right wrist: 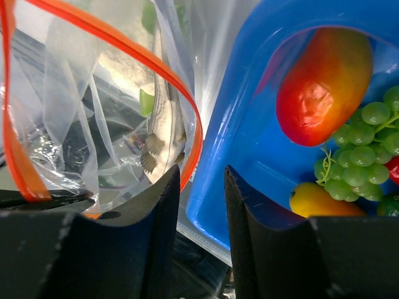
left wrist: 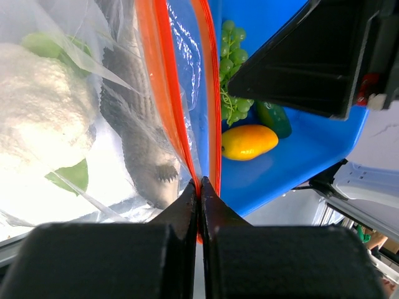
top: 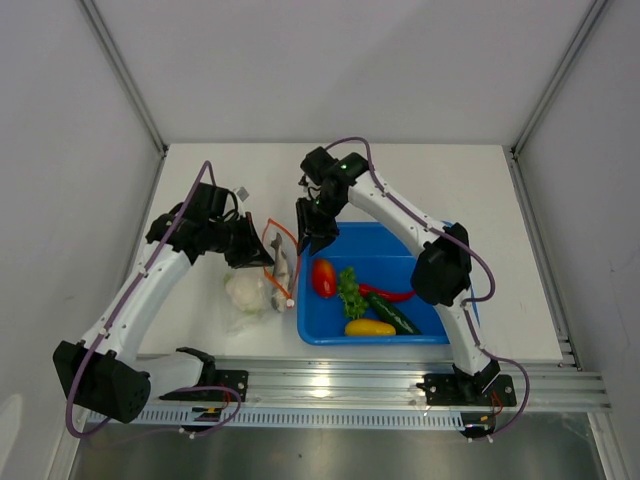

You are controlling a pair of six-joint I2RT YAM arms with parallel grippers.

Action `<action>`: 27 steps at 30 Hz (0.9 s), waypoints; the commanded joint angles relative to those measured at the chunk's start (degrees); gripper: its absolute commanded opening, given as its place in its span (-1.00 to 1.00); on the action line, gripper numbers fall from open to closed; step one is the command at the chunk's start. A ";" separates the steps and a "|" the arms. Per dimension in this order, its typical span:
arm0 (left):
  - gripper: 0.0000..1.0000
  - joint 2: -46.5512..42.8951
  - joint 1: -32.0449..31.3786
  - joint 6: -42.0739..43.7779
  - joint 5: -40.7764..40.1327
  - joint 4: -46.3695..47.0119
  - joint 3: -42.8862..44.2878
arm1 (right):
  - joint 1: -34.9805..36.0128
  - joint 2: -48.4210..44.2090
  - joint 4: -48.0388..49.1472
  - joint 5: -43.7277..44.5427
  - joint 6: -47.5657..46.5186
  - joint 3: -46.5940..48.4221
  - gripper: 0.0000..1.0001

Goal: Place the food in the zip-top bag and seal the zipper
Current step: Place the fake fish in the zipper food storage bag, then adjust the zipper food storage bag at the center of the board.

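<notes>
The clear zip-top bag point(top: 258, 290) lies left of the blue tray. A white cauliflower point(top: 244, 291) and a grey fish point(top: 282, 268) are inside it. My left gripper point(top: 262, 256) is shut on the orange-red zipper strip point(left wrist: 163, 93) at the bag's mouth and holds it up. My right gripper point(top: 309, 242) is open and empty, and hangs between the bag's mouth and the tray's left rim point(right wrist: 237, 118). The red tomato point(top: 323, 277), green grapes point(top: 350, 292), red chili point(top: 388, 294), dark cucumber point(top: 402, 316) and yellow squash point(top: 368, 327) lie in the tray.
The blue tray point(top: 420, 270) sits right of centre near the table's front edge, partly under my right arm. Grey walls stand close on both sides, and a metal rail point(top: 380, 385) runs along the front.
</notes>
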 commanded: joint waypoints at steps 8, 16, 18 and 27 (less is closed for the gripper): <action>-0.99 -1.10 -0.36 0.01 -0.72 -0.65 2.60 | 2.56 0.68 1.99 -1.16 -1.89 -0.36 -0.40; -0.99 -1.72 -0.36 0.10 -1.07 -0.92 2.42 | 2.74 2.09 4.28 -1.95 -1.63 -1.50 -0.45; -0.99 -1.81 -0.45 0.19 -1.07 -0.92 2.51 | 2.83 2.44 4.89 -2.04 -1.45 -1.85 -0.45; -0.99 -1.98 -0.36 1.06 -2.47 -1.70 3.65 | 3.09 3.41 7.18 -2.65 -1.80 -0.72 -1.00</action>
